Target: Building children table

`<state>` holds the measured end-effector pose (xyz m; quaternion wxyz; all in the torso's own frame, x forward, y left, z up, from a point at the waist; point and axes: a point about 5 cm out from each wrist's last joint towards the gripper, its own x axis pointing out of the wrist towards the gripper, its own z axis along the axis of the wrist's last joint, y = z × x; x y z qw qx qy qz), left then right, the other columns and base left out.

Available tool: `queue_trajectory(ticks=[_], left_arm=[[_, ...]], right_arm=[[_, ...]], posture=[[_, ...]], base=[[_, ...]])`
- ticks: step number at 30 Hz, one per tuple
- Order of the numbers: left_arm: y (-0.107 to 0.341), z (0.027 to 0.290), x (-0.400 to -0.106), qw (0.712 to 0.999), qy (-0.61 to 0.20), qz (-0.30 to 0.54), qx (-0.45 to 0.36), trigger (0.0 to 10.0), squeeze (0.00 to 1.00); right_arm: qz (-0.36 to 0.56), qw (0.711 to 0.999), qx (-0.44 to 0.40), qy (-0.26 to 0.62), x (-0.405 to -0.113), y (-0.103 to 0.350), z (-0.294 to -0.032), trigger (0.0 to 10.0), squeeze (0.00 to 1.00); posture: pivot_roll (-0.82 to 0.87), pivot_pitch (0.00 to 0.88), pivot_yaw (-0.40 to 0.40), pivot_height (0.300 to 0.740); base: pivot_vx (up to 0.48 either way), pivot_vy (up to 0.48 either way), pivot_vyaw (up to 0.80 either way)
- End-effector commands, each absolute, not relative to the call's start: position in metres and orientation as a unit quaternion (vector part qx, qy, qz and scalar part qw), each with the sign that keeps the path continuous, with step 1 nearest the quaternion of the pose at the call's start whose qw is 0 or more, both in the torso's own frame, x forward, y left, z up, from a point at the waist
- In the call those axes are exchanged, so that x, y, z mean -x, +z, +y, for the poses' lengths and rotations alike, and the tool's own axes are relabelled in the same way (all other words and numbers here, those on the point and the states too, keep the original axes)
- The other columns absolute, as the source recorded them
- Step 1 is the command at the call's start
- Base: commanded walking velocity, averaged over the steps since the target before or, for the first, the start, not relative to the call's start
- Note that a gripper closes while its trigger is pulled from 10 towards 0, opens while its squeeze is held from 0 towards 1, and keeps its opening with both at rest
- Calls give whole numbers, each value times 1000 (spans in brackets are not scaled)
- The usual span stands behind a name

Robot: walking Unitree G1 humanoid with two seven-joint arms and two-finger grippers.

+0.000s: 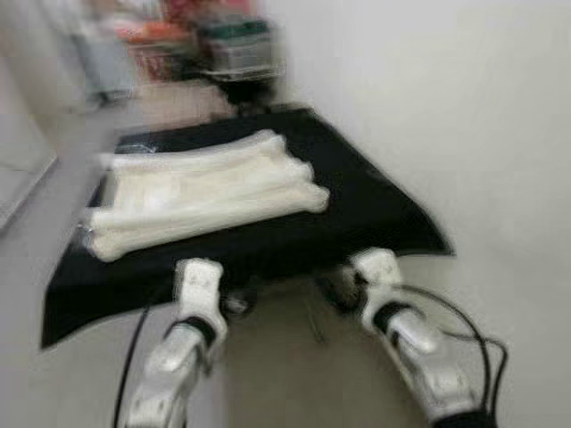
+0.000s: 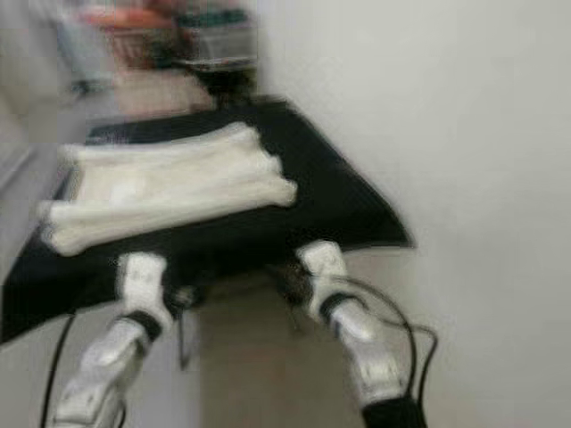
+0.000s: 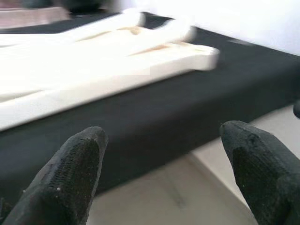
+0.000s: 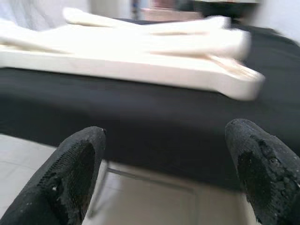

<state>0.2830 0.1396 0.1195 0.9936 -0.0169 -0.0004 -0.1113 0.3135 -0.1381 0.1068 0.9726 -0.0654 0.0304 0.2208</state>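
Observation:
A stack of pale plastic table parts [image 1: 201,192] lies on a low table draped in a black cloth [image 1: 375,209], beside a white wall. The parts [image 3: 93,65] look like round legs lying on an upturned table top; blur hides finer detail. My left gripper [image 3: 161,173] hovers just short of the cloth's near edge, open with nothing between its fingers. My right gripper [image 4: 168,176] is also held before that edge, open and empty, with the parts [image 4: 154,56] lying beyond it. Both silver arms [image 1: 192,330] reach forward from below.
The white wall [image 1: 446,107] runs close along the table's right side. Blurred boxes and a dark stand [image 1: 232,53] sit behind the table at the far end. Pale floor [image 1: 285,366] lies between me and the table, with black cables [image 1: 473,339] looping off my right arm.

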Motion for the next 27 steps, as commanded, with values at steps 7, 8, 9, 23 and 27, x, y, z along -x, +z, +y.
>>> queue_trajectory(ticks=[7,8,9,23,27], left_arm=[[114,147,-284,995,-98,10,9,10000,0],[114,146,-285,995,-98,9,9,10000,0],[114,144,-285,995,-100,8,10,10000,0],[128,128,-294,992,-124,-24,23,10000,0],[137,126,-296,991,-127,-38,29,10000,0]], right_arm=[[23,970,61,232,-316,108,-129,10000,0],[22,971,62,231,-316,109,-130,10000,0],[21,971,62,230,-316,109,-131,10000,0],[-38,973,27,227,-321,131,-135,10000,0],[-64,972,5,227,-325,147,-140,10000,0]], posture=[[1,0,2,740],[0,0,2,740],[-3,0,-3,740],[-33,0,5,740],[-35,0,8,740]], base=[[369,0,0],[371,0,0],[368,0,0],[356,0,0],[306,0,0]])
